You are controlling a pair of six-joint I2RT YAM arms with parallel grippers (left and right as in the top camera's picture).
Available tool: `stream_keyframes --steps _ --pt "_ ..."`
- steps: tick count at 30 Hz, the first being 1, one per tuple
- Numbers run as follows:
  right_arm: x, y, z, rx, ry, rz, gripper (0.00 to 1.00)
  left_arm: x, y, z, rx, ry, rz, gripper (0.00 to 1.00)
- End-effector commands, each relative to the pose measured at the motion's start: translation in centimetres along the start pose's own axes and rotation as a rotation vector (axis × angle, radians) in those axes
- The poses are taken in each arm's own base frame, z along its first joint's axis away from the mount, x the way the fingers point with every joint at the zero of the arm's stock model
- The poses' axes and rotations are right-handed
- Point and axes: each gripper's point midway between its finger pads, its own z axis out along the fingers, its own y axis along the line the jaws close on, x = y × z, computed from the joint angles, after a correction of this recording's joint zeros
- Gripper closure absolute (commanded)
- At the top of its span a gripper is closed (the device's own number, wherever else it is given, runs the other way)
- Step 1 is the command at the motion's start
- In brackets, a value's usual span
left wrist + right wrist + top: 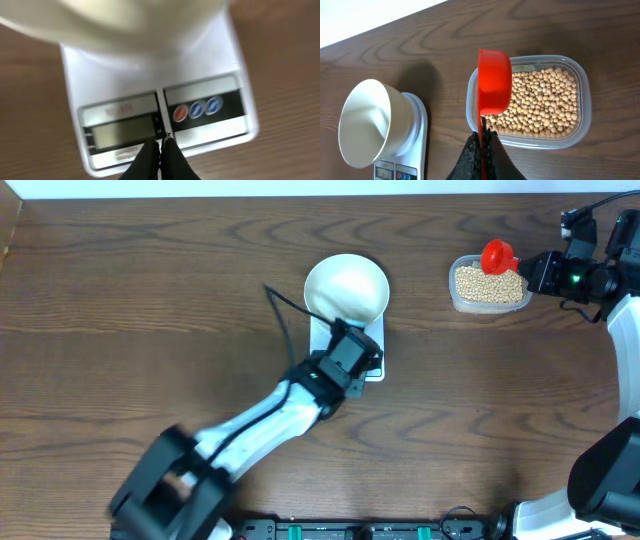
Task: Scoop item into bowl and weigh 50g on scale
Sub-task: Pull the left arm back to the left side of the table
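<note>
Tan beans (540, 102) in a clear tub (584, 107), well to the right of the scale (210, 65). Red scoop (494, 82) over the tub's scale-side edge, handle clamped in the right claw (484, 137). White bowl (345, 288) on the scale's top, covering its far half. Left claw (159, 145) pressed together on nothing, tips over the scale's front edge, between display (122, 134) and buttons (196, 110). Display too blurred to read. Dark wood counter (150, 300) under the scale.
</note>
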Motion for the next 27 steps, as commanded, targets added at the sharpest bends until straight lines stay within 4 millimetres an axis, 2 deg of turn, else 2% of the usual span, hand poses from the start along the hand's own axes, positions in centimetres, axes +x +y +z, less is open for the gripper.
stream_keyframes --steps 1,4,7,11,15,19,20,24,27 --pt "-0.4 0.6 -0.2 -0.019 -0.009 -0.029 0.99 -3.9 1.0 -4.8 0.034 -0.133 -0.043 0.93" --pt "-0.4 0.6 -0.2 -0.019 -0.01 -0.033 0.99 -5.8 2.8 -8.4 0.038 -0.214 -0.093 0.93" --pt "-0.6 0.6 -0.2 -0.018 -0.017 -0.041 0.99 -7.3 5.8 -11.2 0.01 -0.282 -0.16 0.93" --pt "-0.8 0.6 -0.2 -0.018 -0.028 -0.048 0.99 -8.8 12.1 -13.7 -0.109 -0.372 -0.298 0.93" --pt "-1.4 0.6 -0.2 -0.017 -0.05 -0.062 0.99 -9.0 19.4 -14.8 -0.27 -0.427 -0.484 0.93" --pt "-2.2 0.6 -0.3 -0.011 -0.079 -0.08 0.99 -7.9 25.6 -15.3 -0.397 -0.437 -0.621 0.93" --pt "-2.6 0.6 -0.3 -0.01 -0.096 -0.091 0.99 -7.5 27.7 -15.4 -0.44 -0.442 -0.661 0.93" --pt "-4.2 0.1 -0.5 0.026 -0.158 -0.098 0.99 -7.2 31.9 -15.8 -0.519 -0.484 -0.739 0.93" --pt "-5.5 -1.0 -0.8 0.083 -0.212 -0.036 0.99 -7.6 34.2 -15.5 -0.541 -0.541 -0.813 0.92"
